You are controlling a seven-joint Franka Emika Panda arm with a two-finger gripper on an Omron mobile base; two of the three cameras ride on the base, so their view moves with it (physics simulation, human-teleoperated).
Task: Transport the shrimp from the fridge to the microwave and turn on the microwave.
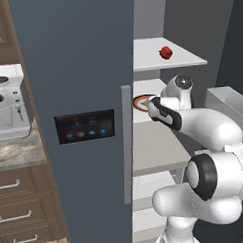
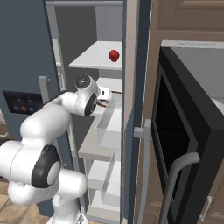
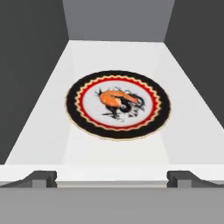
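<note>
We see the shrimp (image 3: 114,99) lying near the middle of a round plate (image 3: 89,124) with a black edge and red ring, on a pale shelf (image 3: 52,109) inside the fridge (image 1: 76,70). The plate sits flat, about mid-shelf, dark walls on both sides. Our gripper (image 3: 112,178) hangs at the shelf's front edge, short of the plate; fingers (image 3: 43,178) spread wide apart, holding nothing. From the left base view the arm reaches into the open fridge and the plate's rim (image 1: 140,101) peeks out beside the wrist. One shelf up sits a red fruit (image 1: 165,52). Right of the fridge, the microwave (image 2: 192,131) stands with its door swung open, set in brown cabinets (image 2: 192,17). Left of the fridge, a coffee machine (image 1: 7,103) sits on a marbled counter (image 1: 17,153) above drawers (image 1: 19,208).
</note>
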